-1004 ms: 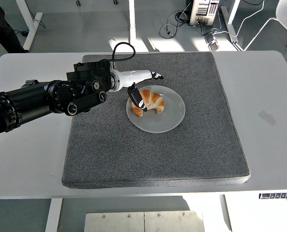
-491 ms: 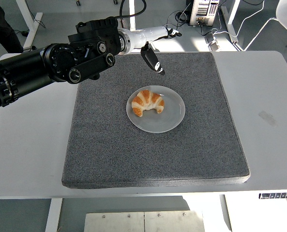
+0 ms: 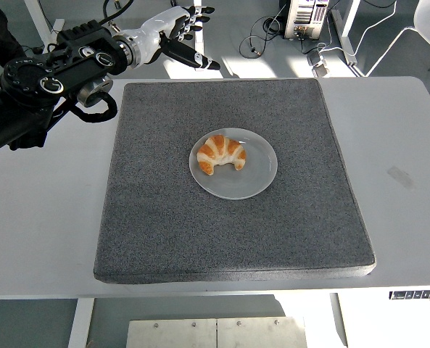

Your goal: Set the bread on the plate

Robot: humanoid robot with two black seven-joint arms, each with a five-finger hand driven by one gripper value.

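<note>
A golden croissant [image 3: 221, 153] lies on the round white plate [image 3: 254, 181], on its left half. The plate sits in the middle of a dark grey mat [image 3: 164, 217] on the white table. My left hand [image 3: 189, 32] is raised above the mat's far left corner, well away from the plate. Its fingers are spread and hold nothing. The black left arm [image 3: 48, 83] comes in from the upper left. The right arm is out of view.
The white table [image 3: 403, 145] extends around the mat on both sides. Behind the table are desk legs, cables and a computer case [image 3: 305, 18] on the floor. A person's dark leg [image 3: 1, 32] shows at the top left.
My left hand has let go of the croissant, lifted off the plate and drawn back up and to the left. The croissant stays on the plate.
</note>
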